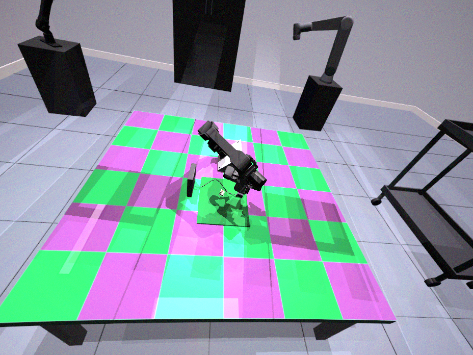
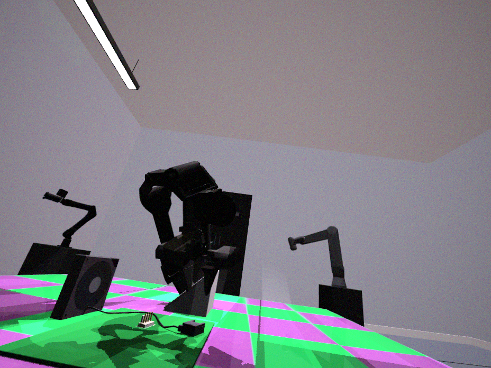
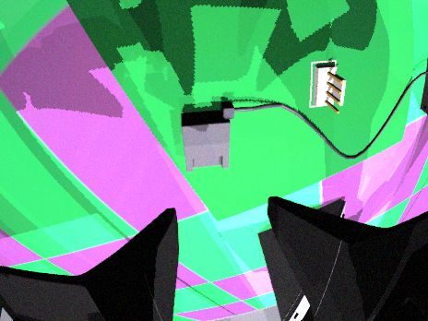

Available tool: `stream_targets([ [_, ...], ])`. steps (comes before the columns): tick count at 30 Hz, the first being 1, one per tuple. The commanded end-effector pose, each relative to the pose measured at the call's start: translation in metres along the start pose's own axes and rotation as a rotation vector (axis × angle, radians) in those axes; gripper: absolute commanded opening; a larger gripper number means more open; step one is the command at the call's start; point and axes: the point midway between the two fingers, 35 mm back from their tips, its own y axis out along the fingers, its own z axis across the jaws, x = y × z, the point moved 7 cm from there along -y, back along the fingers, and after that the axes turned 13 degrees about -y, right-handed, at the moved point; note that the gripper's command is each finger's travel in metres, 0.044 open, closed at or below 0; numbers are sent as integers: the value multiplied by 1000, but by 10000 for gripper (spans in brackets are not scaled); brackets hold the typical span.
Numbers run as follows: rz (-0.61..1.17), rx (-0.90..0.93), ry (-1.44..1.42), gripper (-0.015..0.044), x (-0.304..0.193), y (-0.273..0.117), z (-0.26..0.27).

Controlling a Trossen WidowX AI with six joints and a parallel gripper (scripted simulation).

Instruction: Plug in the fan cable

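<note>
The fan's dark plug (image 2: pixel 193 328) (image 3: pixel 207 143) lies on the green board (image 1: pixel 210 218) (image 3: pixel 258 184) near its edge. Its open end, with two short prongs, faces the fingers in the wrist view. The white four-pin header (image 1: pixel 221 193) (image 2: pixel 146 323) (image 3: pixel 319 88) stands on the board between plug and fan, its pins bare. A thin black cable (image 2: pixel 123 312) (image 3: pixel 352 157) runs from the plug to the fan (image 1: pixel 190 181) (image 2: pixel 94 285). My gripper (image 2: pixel 193 292) (image 3: pixel 223 205) is partly open, with nothing between its fingers. It hangs above the plug and behind it in the exterior view, not touching it.
A pale wedge-shaped block (image 1: pixel 224 164) (image 2: pixel 190 304) stands behind the board, close to the arm. The fan stands upright at the board's left edge in the top view. A dark wheeled cart (image 1: pixel 431 233) stands to the right of the table.
</note>
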Motion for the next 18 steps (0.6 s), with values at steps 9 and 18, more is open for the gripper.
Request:
stream_targets([
  [9, 8, 2, -2, 210, 14, 28, -2],
  [18, 8, 2, -2, 210, 19, 39, -3],
])
